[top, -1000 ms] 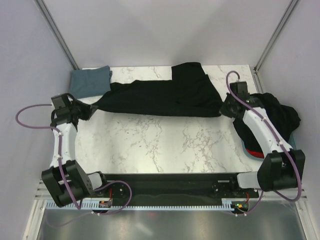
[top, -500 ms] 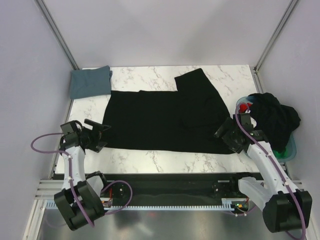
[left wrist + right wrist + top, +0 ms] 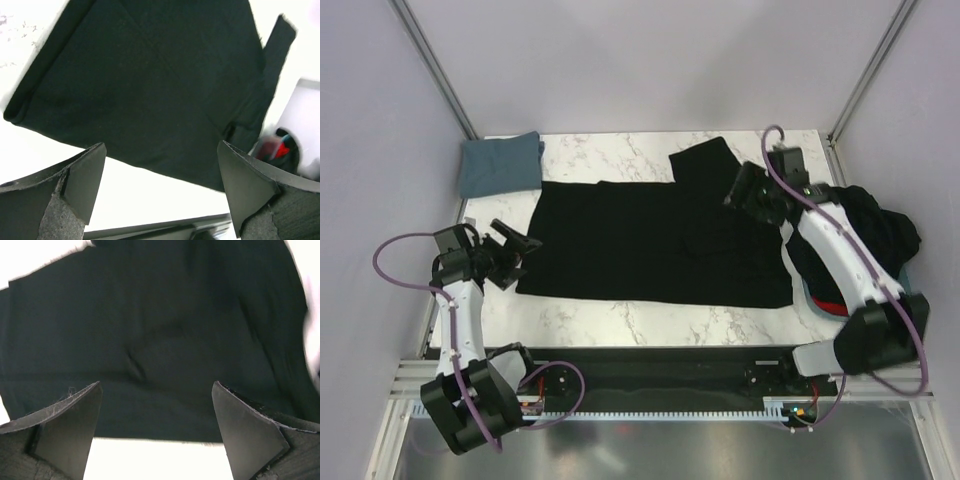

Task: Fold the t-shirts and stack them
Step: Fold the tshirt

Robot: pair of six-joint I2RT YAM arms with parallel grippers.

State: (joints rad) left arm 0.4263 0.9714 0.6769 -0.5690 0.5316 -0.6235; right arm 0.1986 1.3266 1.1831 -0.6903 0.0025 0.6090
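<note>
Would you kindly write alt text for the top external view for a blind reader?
A black t-shirt lies folded in half lengthwise on a white marble table. The left tool is open just off its left edge; the right tool is open over its far right part. A folded grey-blue shirt sits at the far left corner, dark clothes heaped at the right.

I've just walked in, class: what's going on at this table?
Two robot arms are working on a black t-shirt, folded in half lengthwise on the marble table. Both hands are open and empty: the left hand sits just off the shirt's left edge, the right hand hangs over its far right part. A folded grey-blue shirt lies at the far left corner; a heap of dark clothes waits on the right.
</note>
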